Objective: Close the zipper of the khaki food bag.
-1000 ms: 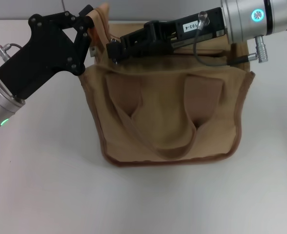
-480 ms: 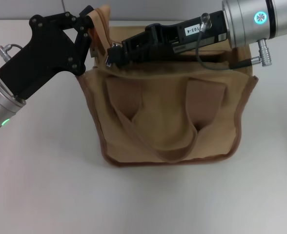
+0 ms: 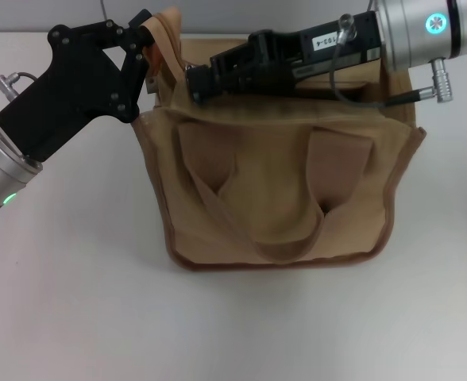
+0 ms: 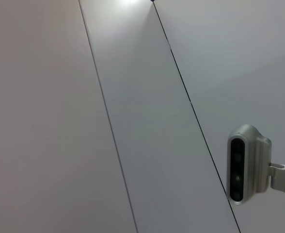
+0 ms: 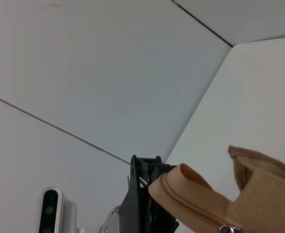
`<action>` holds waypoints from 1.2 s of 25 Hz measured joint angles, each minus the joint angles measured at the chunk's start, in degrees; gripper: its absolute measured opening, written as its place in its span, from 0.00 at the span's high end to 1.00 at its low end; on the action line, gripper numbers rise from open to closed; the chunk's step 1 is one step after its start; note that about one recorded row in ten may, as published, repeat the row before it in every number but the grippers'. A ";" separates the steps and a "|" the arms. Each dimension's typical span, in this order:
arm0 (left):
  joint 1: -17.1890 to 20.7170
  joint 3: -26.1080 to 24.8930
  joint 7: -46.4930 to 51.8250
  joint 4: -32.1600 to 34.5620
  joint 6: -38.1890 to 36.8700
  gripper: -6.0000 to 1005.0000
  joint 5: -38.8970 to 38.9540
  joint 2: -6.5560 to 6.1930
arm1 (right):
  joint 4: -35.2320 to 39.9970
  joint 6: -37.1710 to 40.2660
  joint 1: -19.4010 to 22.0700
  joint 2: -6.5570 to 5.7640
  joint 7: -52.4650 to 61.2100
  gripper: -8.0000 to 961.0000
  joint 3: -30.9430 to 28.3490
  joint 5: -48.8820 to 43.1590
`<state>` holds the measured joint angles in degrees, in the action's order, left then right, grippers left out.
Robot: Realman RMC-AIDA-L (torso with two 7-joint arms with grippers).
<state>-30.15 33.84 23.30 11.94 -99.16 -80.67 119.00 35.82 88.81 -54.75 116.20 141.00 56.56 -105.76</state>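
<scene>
Head view: from above, angled forward and down over the white table point(image 3: 75, 317), close on the khaki food bag point(image 3: 281, 190) with both arms entering from the upper corners. Left wrist view: aimed away from the table at pale wall panels point(image 4: 133, 121), with a grey camera unit point(image 4: 246, 162) mounted at one edge. Right wrist view: low beside the bag's raised end point(image 5: 196, 194), facing a panelled wall and the left arm's camera unit point(image 5: 53, 213), sharing with the head view the left gripper point(image 5: 142, 199).

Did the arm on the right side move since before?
Yes. The right gripper slid rightward along the khaki food bag, away from the unmoved left gripper.
</scene>
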 joint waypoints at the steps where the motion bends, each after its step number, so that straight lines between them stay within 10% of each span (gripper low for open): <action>1: 0.00 0.00 0.02 0.00 0.05 0.99 0.03 0.00 | 0.70 0.01 0.21 -0.04 0.32 0.72 -0.03 0.00; 30: -1.47 0.00 0.80 0.07 0.91 0.99 -0.02 0.00 | 2.08 -1.76 -2.56 0.07 2.00 0.72 3.45 -2.94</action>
<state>-31.61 33.84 24.11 12.01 -98.25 -80.69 119.01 37.91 87.05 -57.31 116.27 143.00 60.01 -108.70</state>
